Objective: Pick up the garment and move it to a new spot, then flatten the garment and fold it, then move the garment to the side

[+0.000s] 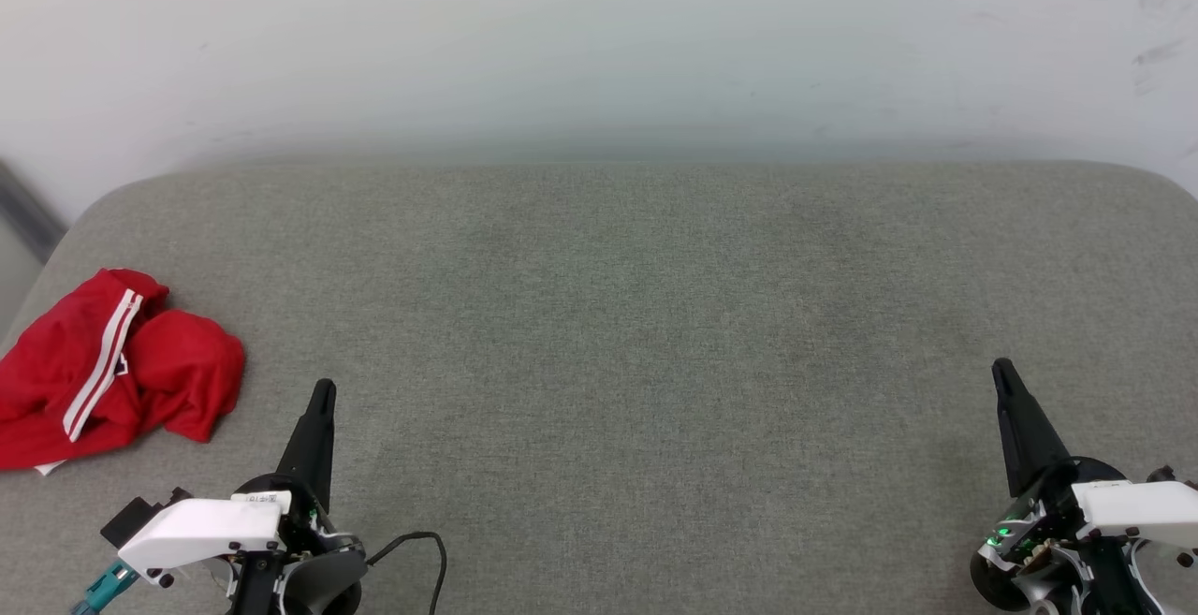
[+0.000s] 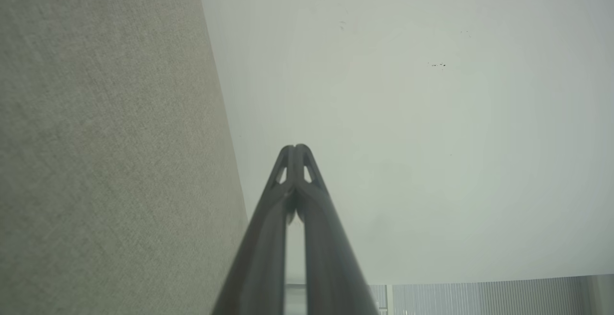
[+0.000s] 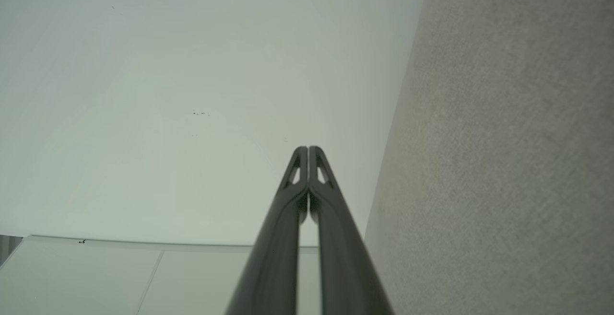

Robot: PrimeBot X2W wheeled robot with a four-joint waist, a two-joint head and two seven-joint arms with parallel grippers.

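While the garment [image 1: 103, 367] lies crumpled at the left edge of the grey cushion [image 1: 618, 315] — red, white stripes showing — your left gripper [image 1: 323, 392] sits near it, not touching, closed up tight, empty. Your right gripper [image 1: 1002, 372], well across the cushion, is likewise closed on nothing.

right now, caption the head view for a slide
Crumpled red garment far left on grey surface; left gripper, right gripper shut.
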